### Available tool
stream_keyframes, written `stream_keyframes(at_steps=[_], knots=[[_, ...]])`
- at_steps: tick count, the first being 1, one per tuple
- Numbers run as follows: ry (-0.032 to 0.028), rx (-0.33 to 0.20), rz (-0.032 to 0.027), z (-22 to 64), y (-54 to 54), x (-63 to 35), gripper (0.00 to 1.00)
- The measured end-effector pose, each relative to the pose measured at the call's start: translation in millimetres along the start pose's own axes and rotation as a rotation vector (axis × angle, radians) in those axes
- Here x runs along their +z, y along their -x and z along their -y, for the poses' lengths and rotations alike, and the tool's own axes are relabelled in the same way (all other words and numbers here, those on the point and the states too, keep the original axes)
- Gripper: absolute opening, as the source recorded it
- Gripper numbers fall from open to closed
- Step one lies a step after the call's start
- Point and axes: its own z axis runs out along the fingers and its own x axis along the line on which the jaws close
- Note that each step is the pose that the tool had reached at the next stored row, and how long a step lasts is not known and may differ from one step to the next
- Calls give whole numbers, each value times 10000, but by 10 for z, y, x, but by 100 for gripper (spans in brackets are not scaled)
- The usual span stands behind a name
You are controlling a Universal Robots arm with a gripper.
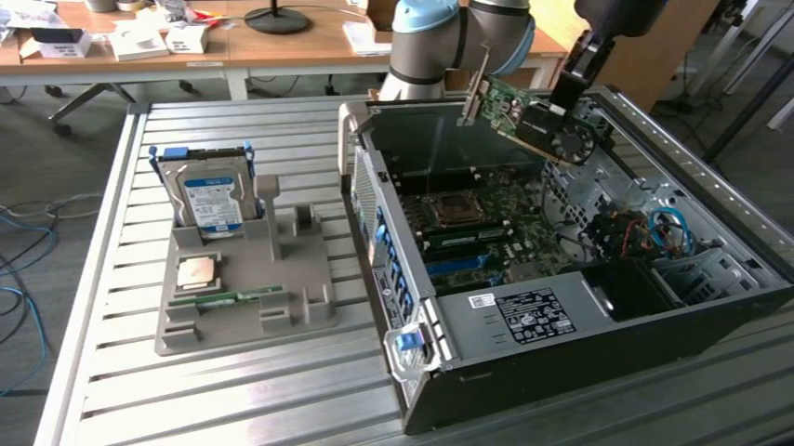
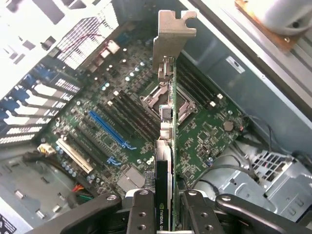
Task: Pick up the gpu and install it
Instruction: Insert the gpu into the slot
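Thin dark-green gpu (image 1: 523, 113) with silver end bracket is clamped between fingers of the black gripper (image 2: 168, 200), held tilted above the open dark metal computer case (image 1: 583, 367).

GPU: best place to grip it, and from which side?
Much as the gripper holds it now: pinch the gpu across its two flat faces at the end opposite the silver bracket, coming in along the board's plane. It is thin and flat, so the faces probably suit the fingers, and the bracket is left free.
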Motion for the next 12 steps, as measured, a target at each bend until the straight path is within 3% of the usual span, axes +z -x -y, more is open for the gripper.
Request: stream_keyframes(at_steps=[12], knots=[[17, -1090, -97, -2, 2, 3, 27]])
